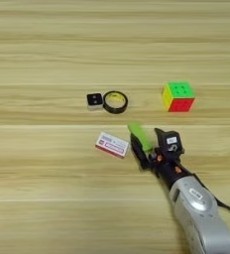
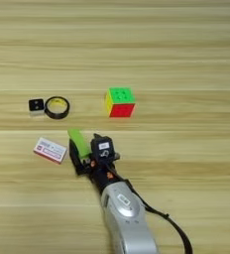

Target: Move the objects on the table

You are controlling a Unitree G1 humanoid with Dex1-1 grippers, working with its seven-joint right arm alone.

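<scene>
My right gripper (image 1: 153, 145) reaches in from the bottom right on its silver forearm and stands open. Its two black fingers straddle the near end of the flat bright green bar (image 1: 138, 135), which lies slanted on the table (image 1: 47, 208). The bar sits close against the left finger, with a gap on the right-hand side. The white-and-red box (image 1: 112, 145) lies flat just left of the gripper. Further back are the tiny white-and-black block (image 1: 94, 100) and, touching it on the right, the black ring (image 1: 115, 102). The green, yellow and red puzzle cube (image 1: 178, 96) stands at the back right.
The wooden planks run bare across the far side and the near left. A black cable (image 2: 171, 225) hangs along the right of the forearm.
</scene>
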